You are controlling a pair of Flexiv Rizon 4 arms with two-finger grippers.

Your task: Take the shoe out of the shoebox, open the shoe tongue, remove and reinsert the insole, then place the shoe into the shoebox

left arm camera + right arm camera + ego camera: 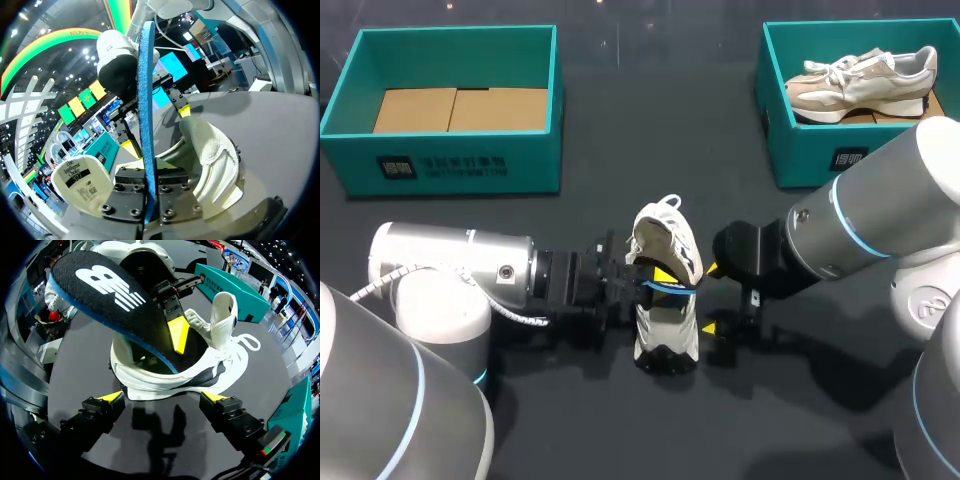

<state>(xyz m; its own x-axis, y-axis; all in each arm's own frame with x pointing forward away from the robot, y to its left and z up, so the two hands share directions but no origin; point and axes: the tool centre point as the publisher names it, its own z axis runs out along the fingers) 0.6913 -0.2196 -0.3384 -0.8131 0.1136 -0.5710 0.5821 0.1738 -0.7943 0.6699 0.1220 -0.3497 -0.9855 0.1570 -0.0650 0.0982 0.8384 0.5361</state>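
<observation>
Currently, white shoe stands mid-worktop, toward the near edge, tongue raised. Left jaws are clamped on the blue-edged black insole, one end at the shoe's opening. Right jaws are spread wide, just beside the shoe.

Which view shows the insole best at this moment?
Right wrist view: the insole shows its broad black top face, tilted above the shoe. Left wrist view sees only its blue edge, clamped in the left gripper. Head view shows just a blue sliver.
</observation>
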